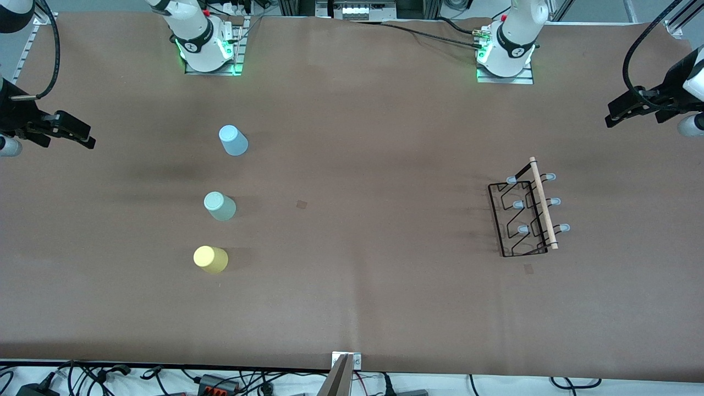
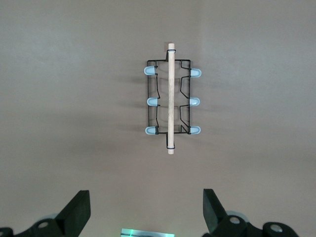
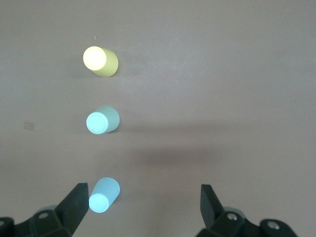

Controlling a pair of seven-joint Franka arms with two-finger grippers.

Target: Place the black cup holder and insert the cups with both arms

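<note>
Yellow cup (image 1: pixel 210 259) (upside down, seemingly) sits well apart from rack (image 1: pixel 527 213); both grippers (image 1: pixel 624 111) (image 1: pixel 77 135) hang wide-open at table ends.

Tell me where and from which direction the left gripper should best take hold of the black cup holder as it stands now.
Probably the wooden rod handle, from straight above. It runs along the top of the black cup holder, higher than the wire frame and light-blue-tipped pegs, with free space on both sides. The open left gripper could straddle the rod's middle, fingers crosswise to it.

cups: 3 (blue (image 1: pixel 234 141), mint (image 1: pixel 220 206), yellow (image 1: pixel 210 259)) | black cup holder (image 1: pixel 525 212): 1 | pegs: 6 | arms: 2
</note>
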